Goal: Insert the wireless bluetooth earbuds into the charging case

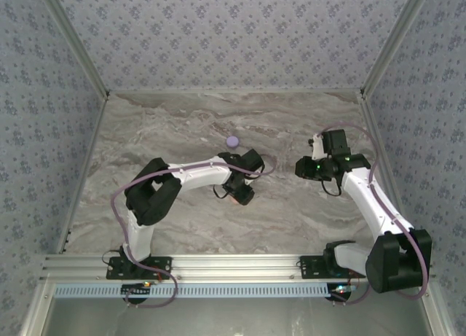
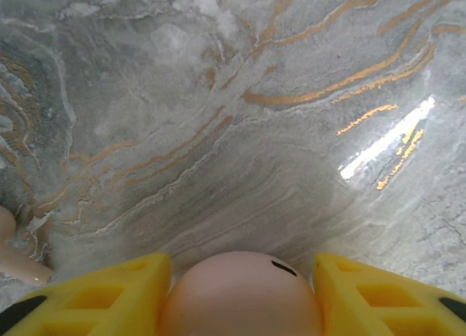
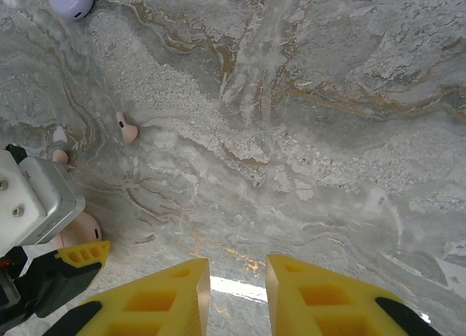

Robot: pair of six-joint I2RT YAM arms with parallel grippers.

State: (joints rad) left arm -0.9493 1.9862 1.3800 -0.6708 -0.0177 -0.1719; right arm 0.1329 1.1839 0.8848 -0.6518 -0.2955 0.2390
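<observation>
Here, left hand [image 2: 241,267] low, clamped on pink case [image 2: 234,305]; right hand [image 3: 237,269] slightly apart, empty

A: Table [image 1: 182,117] finish?
B: Grey marble, tan veining. Walls [image 1: 218,30]: grey-blue floral print.
A: Cases?
B: Lilac case [image 1: 232,141]; nearer the arms than it, pale pink case [image 2: 240,292]. Earbud [image 3: 127,130]: pale pink. Fingers [image 2: 149,270]: yellow.
</observation>
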